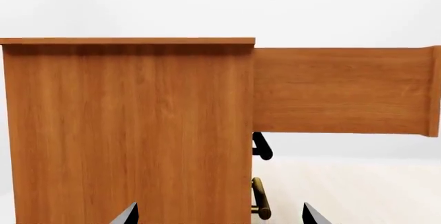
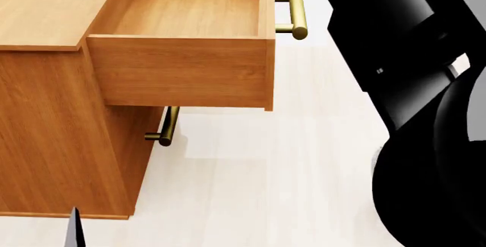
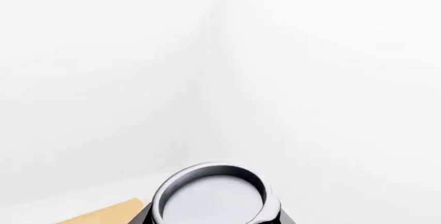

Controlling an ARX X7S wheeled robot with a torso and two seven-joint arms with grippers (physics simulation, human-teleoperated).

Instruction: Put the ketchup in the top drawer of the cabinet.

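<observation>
While the top drawer point(image 2: 186, 13) stands pulled out of the cabinet point(image 2: 45, 8) and bare inside, the ketchup point(image 3: 210, 195) rides clamped in the right tool point(image 3: 214, 216) — only its silver top shows, against blank wall. The step in hand looks like the carry. Next, the can must clear the drawer's front wall and brass handle point(image 2: 295, 13), then descend. The left tool point(image 1: 217, 216) hangs apart, low beside the cabinet — open floor point(image 2: 266, 173) lies alongside.
</observation>
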